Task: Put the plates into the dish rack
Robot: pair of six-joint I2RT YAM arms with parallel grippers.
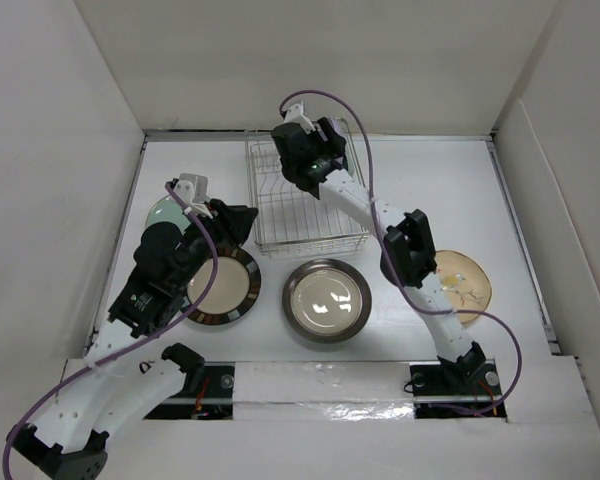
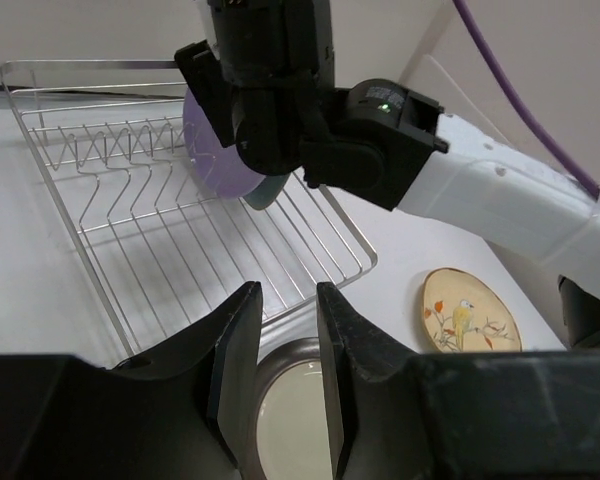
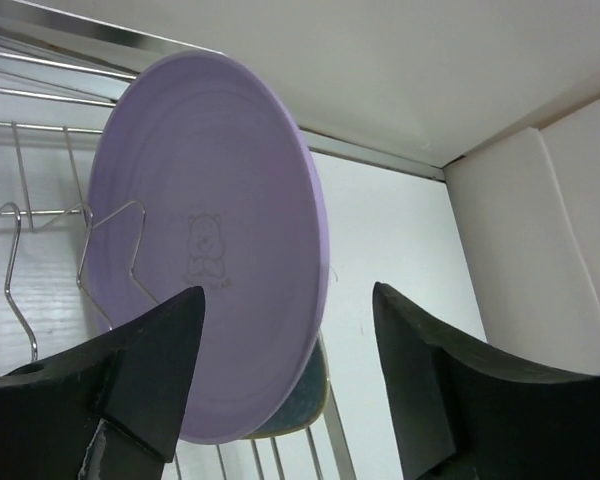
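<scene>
Over at the far side of the dish rack [image 1: 290, 225], the lavender plate [image 3: 210, 240] is standing on edge between the tines, leaning a little. The right gripper [image 3: 285, 300] has its fingers spread wide either side of the lower rim, and as far as I can see it's not pinching it. The left gripper [image 2: 285, 298] hovers just left of the rack, by the far edge of the brown-rimmed cream plate [image 1: 230, 290]. Its fingers are nearly together with a slim gap and nothing in it.

Handling-wise, the lavender one looks like moulded plastic to me: matte, stiff, light. It probably won't chip, but it's light enough to tip out of its slot if a finger clips it.

The rest lie flat on the bench [image 1: 430, 190]: the cream one, the glossy pale plate with a dark rim just in front of the rack, and the floral plate [image 1: 462, 285] off to the right. Those look glazed, so my guess is they're heavier, slick and breakable. Lying flat, only the rim is there to grab, so I'd pinch it deep at the nearest edge. I'd also expect the far side to sag, the glossy one worst of all
</scene>
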